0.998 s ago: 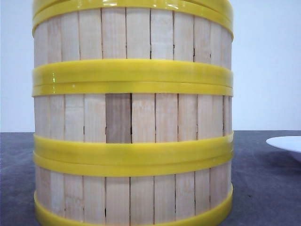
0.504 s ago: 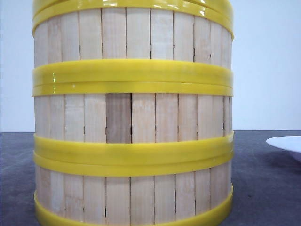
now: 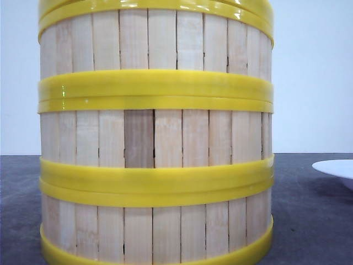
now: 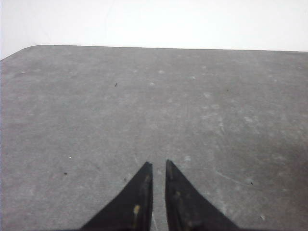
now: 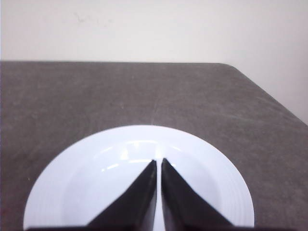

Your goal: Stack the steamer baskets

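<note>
Front view is filled by the steamer baskets (image 3: 155,138), already in one column standing on the grey bench (image 3: 309,221), close in front of the camera. Three wall sections show, one above another, with doubled yellow bands at each joint. The top edge of the column is cut off by the frame, so I cannot tell whether anything sits above the third.

Rims sit flush; the walls line up straight on both sides, no overhang or tilt visible. Judgement: stacking looks finished or nearly so.

Left claw (image 4: 159,166): fingers closed to a thin slit, nothing between them, hovering over bare bench (image 4: 144,96). No basket appears in that view. Likely parked clear of the stack so it cannot knock it.

Right claw (image 5: 159,163): fingers together, empty, poised over a white plate (image 5: 86,192). The plate (image 3: 336,167) shows at the right edge of the front view, well apart from the column. Again reads as a rest pose away from the work.

Look of the baskets: pale vertical wooden slats with narrow dark gaps; one slat in the middle section is noticeably darker brown. Rims are thick, glossy yellow plastic, catching highlights near the top.
</note>
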### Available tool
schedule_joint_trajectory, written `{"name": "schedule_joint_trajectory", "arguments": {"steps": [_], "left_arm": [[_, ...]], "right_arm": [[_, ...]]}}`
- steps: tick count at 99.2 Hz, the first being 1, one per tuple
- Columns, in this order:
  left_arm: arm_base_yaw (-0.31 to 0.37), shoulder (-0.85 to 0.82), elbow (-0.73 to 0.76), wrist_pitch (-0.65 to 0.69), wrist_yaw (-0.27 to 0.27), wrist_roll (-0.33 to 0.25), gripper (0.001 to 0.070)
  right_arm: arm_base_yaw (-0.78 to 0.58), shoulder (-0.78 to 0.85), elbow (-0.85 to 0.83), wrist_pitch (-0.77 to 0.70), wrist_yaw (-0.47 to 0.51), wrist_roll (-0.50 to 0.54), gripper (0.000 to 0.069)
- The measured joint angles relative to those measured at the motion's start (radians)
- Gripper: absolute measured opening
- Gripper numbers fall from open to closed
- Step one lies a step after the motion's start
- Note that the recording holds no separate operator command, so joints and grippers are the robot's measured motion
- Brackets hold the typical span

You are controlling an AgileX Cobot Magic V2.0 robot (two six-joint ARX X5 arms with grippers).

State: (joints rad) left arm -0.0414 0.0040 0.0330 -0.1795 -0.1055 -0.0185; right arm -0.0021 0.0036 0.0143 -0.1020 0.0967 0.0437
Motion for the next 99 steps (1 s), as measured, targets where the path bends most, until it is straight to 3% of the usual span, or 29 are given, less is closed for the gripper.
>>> {"name": "schedule_joint_trajectory", "arguments": {"steps": [99], "left_arm": [[0.0, 0.0, 0.0, 0.0, 0.0, 0.0, 0.002]], "right_arm": [[0.0, 0.0, 0.0, 0.0, 0.0, 0.014, 0.001]]}}
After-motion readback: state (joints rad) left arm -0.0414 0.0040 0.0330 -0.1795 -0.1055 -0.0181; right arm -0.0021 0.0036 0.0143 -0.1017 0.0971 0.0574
